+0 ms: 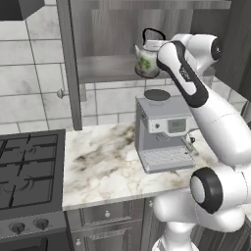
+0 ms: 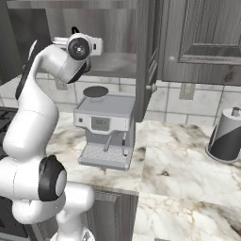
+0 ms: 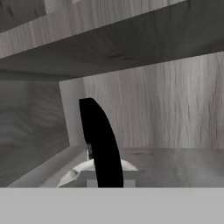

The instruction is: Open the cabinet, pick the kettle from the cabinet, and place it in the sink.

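Left base view shows us the cabinet [image 1: 73,63] with its doors swung open and the kettle [image 1: 148,58] at the front lip of the lower shelf [image 1: 105,67], right where our wrist reaches in. In the hand view the kettle's black arched handle [image 3: 101,142] rises at 6 o'clock, very close to the camera, with the silvery lid below it. The jaws are shut as far as they go, and we judge they are clamped on that thin handle, though the fingers themselves are hidden from us.

So we take the opening as done and the pick as the step in hand. The next move, as we read it, is to lift a little and draw the kettle straight back out of the cabinet.

Room is tight: the upper shelf sits close overhead at 12 o'clock in the hand view. The coffee machine [image 1: 164,135] stands on the counter [image 1: 103,164] directly beneath, and the open doors flank the gap, one at 9 o'clock in the left base view. The right base view shows open counter at 3 o'clock.
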